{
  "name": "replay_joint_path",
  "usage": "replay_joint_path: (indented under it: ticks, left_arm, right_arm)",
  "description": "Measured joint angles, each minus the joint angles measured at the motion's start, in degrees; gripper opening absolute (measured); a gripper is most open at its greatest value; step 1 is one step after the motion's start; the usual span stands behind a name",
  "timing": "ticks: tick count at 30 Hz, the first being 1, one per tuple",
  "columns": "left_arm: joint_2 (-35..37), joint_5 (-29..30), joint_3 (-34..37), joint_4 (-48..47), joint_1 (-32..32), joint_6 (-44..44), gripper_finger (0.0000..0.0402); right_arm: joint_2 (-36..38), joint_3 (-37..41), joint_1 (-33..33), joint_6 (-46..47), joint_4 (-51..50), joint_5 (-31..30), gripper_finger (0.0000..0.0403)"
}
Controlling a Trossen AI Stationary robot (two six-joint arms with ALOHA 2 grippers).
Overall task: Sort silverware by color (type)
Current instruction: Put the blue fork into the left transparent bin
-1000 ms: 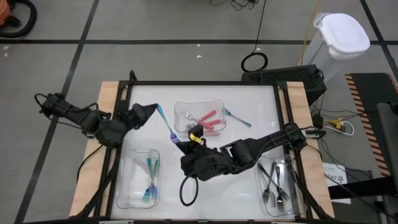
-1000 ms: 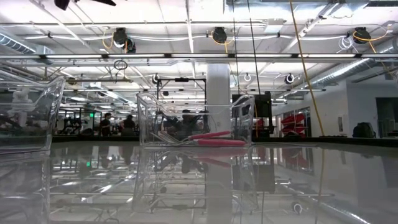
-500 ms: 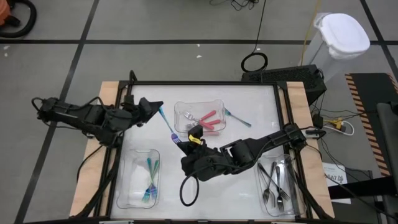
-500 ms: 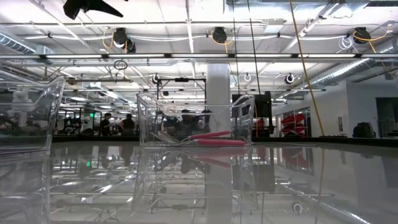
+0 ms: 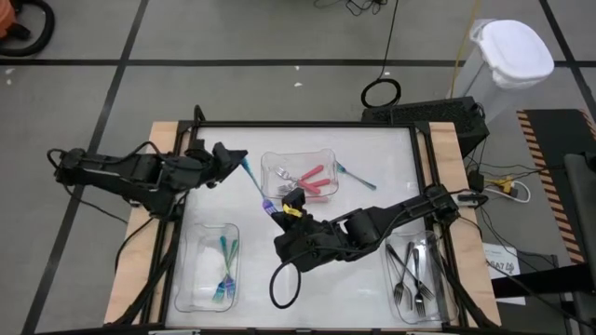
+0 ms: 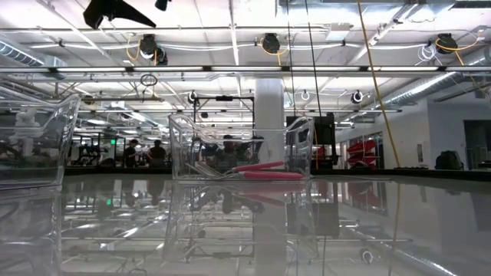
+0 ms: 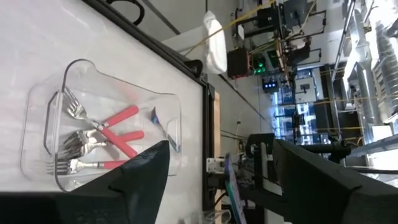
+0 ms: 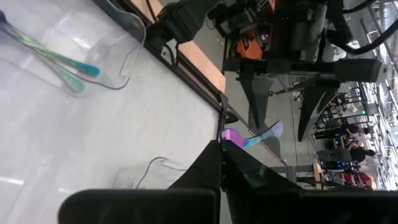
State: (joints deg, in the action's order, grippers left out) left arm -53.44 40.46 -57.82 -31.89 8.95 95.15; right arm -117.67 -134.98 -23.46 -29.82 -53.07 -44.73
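A slim utensil (image 5: pixel 254 183) with a teal-to-purple sheen hangs in the air over the table's middle. My right gripper (image 5: pixel 272 209) is shut on its purple near end. My left gripper (image 5: pixel 238 160) is open at the utensil's teal far end (image 8: pixel 273 129). Its two fingers (image 7: pixel 140 180) stand on either side of that end; I cannot tell whether they touch it. A clear tray (image 5: pixel 298 175) at the far middle holds pink-handled forks. Another tray (image 5: pixel 209 265) at the near left holds teal utensils, and a third (image 5: pixel 414 270) at the near right holds dark grey forks. My right gripper pinches the utensil's purple end (image 8: pixel 229 135) between its two shut fingers, coming from the table's near right side. The utensil sticks out beyond the fingertips toward the far left, lifted clear of the table.
One teal-handled fork (image 5: pixel 354 174) lies on the table just right of the pink-fork tray. A black cable loop (image 5: pixel 281 284) hangs below my right arm. The table's raised black frame (image 5: pixel 307 126) runs along its edges.
My left gripper has swung toward the table's far edge and a little right, onto the utensil's teal end, and stays open. My right gripper has kept its place and its hold on the utensil.
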Motion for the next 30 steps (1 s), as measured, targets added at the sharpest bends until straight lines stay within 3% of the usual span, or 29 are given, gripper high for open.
replay_joint_path:
  ticks: [16,26,30]
  left_arm:
    - [-3.6,-5.4,0.0,2.8,-0.7,-0.1,0.0147]
    - [-2.4,-5.9,0.0,5.0,-0.7,-3.5,0.002]
    - [-1.9,-6.2,0.0,5.1,-0.7,-4.1,0.0011]
  right_arm:
    - [0.0,0.0,0.1,-2.6,-0.5,1.5,0.0]
    - [0.0,0.0,0.2,-0.6,-4.1,1.5,0.0003]
    - [-0.1,0.0,0.2,0.2,-4.4,3.7,0.0029]
